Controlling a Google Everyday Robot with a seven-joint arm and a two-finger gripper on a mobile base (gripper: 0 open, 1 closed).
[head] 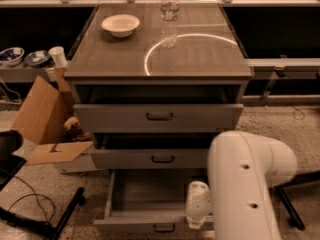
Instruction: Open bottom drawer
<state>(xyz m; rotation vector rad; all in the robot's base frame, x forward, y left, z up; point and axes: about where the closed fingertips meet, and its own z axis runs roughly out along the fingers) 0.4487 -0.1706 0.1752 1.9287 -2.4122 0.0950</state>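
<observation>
The bottom drawer (150, 196) of the grey cabinet is pulled out, showing a plain shallow grey tray. Its front is at the lower edge of the view, with a small black bar handle (164, 228). My white arm (250, 184) fills the lower right. Its white end piece with the gripper (196, 218) hangs over the drawer's front right corner, just right of the handle. The arm hides the drawer's right end.
The middle drawer (150, 159) and top drawer (160, 116) stand slightly out. A white bowl (120, 25) and a water bottle (169, 16) stand on the cabinet top. An open cardboard box (45, 119) lies at the left. A black stand leg (65, 211) and cables are on the floor.
</observation>
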